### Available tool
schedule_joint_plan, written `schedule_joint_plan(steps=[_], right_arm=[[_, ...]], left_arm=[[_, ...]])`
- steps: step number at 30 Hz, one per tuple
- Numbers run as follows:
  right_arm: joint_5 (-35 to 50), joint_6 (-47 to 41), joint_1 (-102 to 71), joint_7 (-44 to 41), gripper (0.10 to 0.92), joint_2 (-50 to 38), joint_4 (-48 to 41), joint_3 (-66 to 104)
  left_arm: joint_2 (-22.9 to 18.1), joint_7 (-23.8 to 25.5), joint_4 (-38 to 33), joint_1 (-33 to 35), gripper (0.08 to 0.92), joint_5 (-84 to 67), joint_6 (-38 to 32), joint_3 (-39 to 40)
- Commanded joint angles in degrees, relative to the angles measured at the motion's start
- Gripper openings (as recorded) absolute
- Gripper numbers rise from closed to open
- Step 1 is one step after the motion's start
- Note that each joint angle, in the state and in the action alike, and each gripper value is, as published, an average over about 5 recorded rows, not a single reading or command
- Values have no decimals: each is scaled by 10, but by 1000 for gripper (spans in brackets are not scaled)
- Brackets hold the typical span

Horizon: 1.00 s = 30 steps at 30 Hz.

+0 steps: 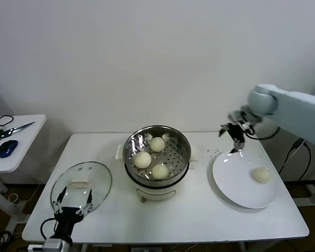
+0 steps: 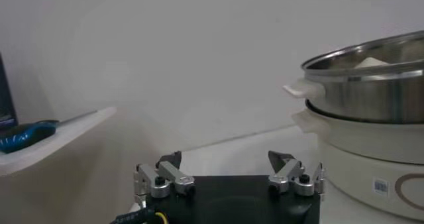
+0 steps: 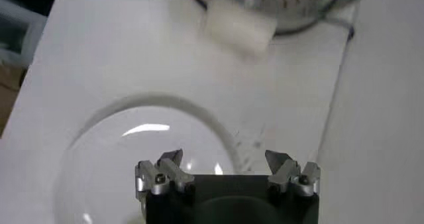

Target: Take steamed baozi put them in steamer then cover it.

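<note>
Steamed baozi: four small round cream-white buns. Three lie in the steamer (image 1: 157, 153), one at the far side (image 1: 157, 144), one toward the robot's left (image 1: 143, 159), one at the near side (image 1: 160, 171), none touching another; the fourth (image 1: 261, 175) lies alone on the white plate (image 1: 236, 184), on the side away from the steamer. Steamer: round shiny steel basket with a perforated floor, seated on a white pot base with side handles, at the middle of the white table (image 1: 199, 220); in the left wrist view its steel wall and a white handle (image 2: 306, 88) rise off to one side, ahead of the left gripper. Cover (image 1: 82, 185): round clear glass lid with a metal rim and a white rectangular handle (image 1: 80, 183), lying flat on the table just beyond the left gripper. Left gripper (image 1: 74, 201): fingers spread apart, holding nothing, at the near table edge with its fingertips over the near rim of the cover. Right gripper (image 1: 236, 145): fingers apart, empty, raised over the far edge of the plate; the lone bun lies nearer the robot and to the right of it, well apart, and the steamer stands to its left. The right wrist view shows the plate (image 3: 119, 152) under the spread fingers and the steamer handle (image 3: 238, 28) beyond.
</note>
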Motion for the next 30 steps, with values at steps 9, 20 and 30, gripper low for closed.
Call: schedule_joint_plan(steps=[9, 20, 30], right_arm=[[-206, 36, -329, -28, 823, -49, -171, 340], [-288, 89, -342, -47, 823, 20, -268, 396], [-316, 105, -350, -43, 823, 62, -308, 419]], left_arm=[[-2, -2, -7, 18, 823, 7, 1, -8], [-5, -2, -9, 29, 823, 10, 1, -14], [-10, -3, -5, 31, 823, 16, 2, -14]])
